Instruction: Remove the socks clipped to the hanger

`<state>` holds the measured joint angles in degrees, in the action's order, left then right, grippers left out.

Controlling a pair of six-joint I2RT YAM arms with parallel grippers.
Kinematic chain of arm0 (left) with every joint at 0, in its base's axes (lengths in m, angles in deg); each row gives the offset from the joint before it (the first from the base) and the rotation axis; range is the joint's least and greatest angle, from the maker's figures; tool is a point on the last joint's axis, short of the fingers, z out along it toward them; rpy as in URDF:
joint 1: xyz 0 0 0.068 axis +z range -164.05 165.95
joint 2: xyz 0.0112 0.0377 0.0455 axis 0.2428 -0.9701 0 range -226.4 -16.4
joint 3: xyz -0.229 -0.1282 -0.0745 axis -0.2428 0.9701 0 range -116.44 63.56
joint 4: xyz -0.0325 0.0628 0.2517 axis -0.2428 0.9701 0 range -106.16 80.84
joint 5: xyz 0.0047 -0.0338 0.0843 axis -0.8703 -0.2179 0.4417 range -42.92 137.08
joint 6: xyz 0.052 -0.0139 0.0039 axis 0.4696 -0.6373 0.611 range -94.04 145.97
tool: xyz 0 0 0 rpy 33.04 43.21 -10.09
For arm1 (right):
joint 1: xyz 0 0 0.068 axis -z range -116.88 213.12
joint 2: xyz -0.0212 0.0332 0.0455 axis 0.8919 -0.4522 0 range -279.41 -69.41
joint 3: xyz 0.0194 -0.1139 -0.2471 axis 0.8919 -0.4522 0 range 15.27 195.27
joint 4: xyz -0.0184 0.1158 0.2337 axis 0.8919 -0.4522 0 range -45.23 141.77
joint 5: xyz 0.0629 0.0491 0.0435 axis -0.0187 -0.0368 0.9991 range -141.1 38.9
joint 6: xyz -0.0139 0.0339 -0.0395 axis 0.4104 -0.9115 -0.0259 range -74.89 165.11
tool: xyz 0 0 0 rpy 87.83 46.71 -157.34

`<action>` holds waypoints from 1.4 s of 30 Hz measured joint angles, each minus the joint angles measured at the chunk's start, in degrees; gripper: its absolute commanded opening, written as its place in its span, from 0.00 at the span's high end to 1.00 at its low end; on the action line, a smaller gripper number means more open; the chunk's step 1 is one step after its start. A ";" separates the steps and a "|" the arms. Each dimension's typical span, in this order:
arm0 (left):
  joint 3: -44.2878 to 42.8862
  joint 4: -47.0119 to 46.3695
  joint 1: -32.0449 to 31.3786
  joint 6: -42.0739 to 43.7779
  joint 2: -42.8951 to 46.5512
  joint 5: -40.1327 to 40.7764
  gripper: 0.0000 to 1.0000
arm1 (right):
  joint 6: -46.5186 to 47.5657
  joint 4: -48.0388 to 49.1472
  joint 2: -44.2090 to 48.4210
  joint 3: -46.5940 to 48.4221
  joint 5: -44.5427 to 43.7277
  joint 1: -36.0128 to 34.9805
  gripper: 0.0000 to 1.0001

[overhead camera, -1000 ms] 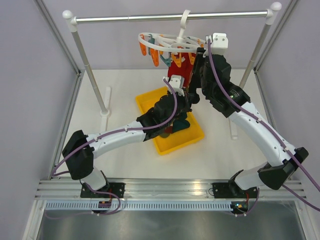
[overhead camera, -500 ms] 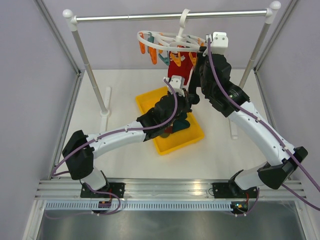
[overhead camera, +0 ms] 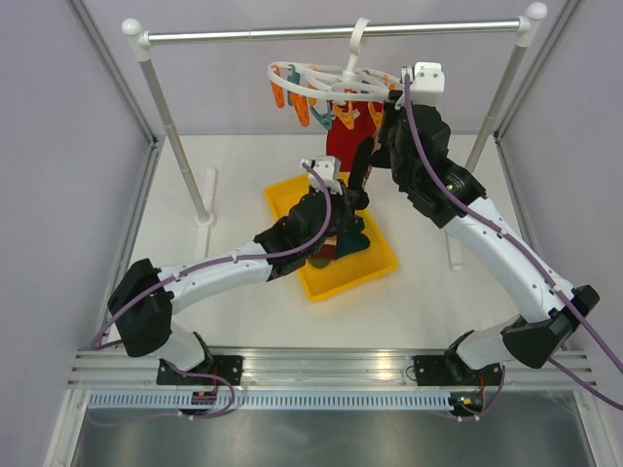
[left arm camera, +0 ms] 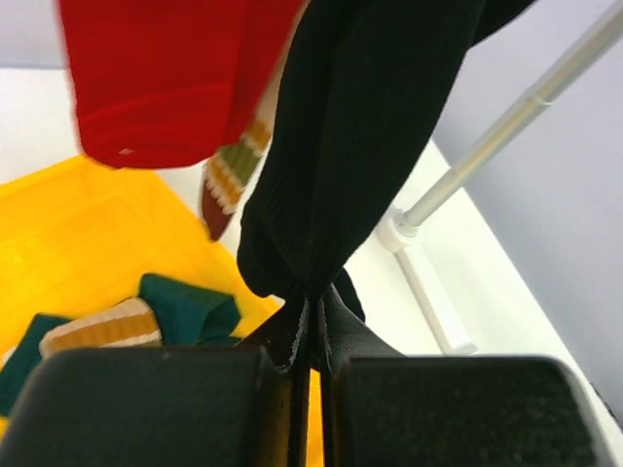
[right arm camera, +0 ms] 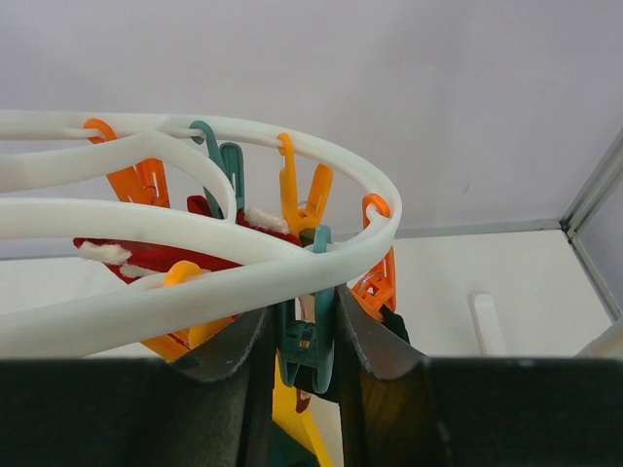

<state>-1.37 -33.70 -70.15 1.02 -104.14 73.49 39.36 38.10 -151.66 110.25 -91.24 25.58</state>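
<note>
The white hanger (overhead camera: 316, 76) hangs by its hook from the metal rail. A red sock (overhead camera: 341, 141) hangs from its clips. My left gripper (overhead camera: 356, 187) is below them, shut on a black sock's lower end (left arm camera: 331, 146), which is pinched between its jaws (left arm camera: 313, 306). A patterned sock (left arm camera: 234, 180) hangs behind the red sock (left arm camera: 165, 78). My right gripper (right arm camera: 316, 326) is up at the hanger ring (right arm camera: 243, 263), shut on a teal clip (right arm camera: 313, 341). That clip no longer holds the black sock's top (right arm camera: 394, 326).
A yellow tray (overhead camera: 336, 282) sits under the hanger with teal socks (left arm camera: 185, 306) and a striped one in it. The rail (overhead camera: 292, 34) stands on two posts (overhead camera: 175, 136). Orange clips (right arm camera: 307, 199) dangle beside my right fingers. Cage walls close in both sides.
My right gripper has closed in on the teal clip. My left gripper has drawn slightly left and toward the near side with the black sock in it.
</note>
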 measured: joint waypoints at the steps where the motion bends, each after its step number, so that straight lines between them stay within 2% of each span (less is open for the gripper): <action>1: 1.07 0.00 0.50 -0.28 0.61 0.09 0.98 | 0.00 -0.02 0.02 0.00 0.00 0.00 0.99; 16: 10.54 0.63 11.82 -4.79 2.08 0.48 0.98 | -0.22 0.00 0.02 0.00 0.04 0.00 0.99; 26: 12.68 1.57 15.91 -7.82 -3.85 -1.33 0.97 | -0.22 0.00 0.02 0.00 0.22 0.00 0.99; 29: 13.81 2.67 15.91 -8.98 -5.35 -1.68 0.91 | -0.22 0.00 0.02 0.00 0.22 0.00 0.99; 31: 14.05 3.56 16.20 -9.57 -5.90 -2.12 0.82 | -0.22 0.00 0.02 0.00 0.22 0.00 0.99; 32: 14.10 4.04 16.39 -9.99 -6.01 -2.38 0.76 | -0.22 0.00 0.02 0.00 0.20 0.00 0.99; 33: 14.10 4.35 16.61 -10.16 -6.08 -2.58 0.63 | -0.22 0.00 0.02 0.00 0.22 0.00 0.99; 36: 14.10 5.27 17.18 -11.06 -6.08 -2.91 0.44 | -0.24 0.00 0.02 0.00 0.24 0.00 0.99; 42: 14.10 5.57 17.40 -11.19 -5.03 -3.98 0.39 | -0.28 0.00 0.02 0.00 0.24 0.00 0.99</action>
<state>12.73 -28.13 -52.75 -10.18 -109.17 69.52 39.07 38.10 -151.64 110.25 -91.00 25.58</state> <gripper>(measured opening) 0.602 0.302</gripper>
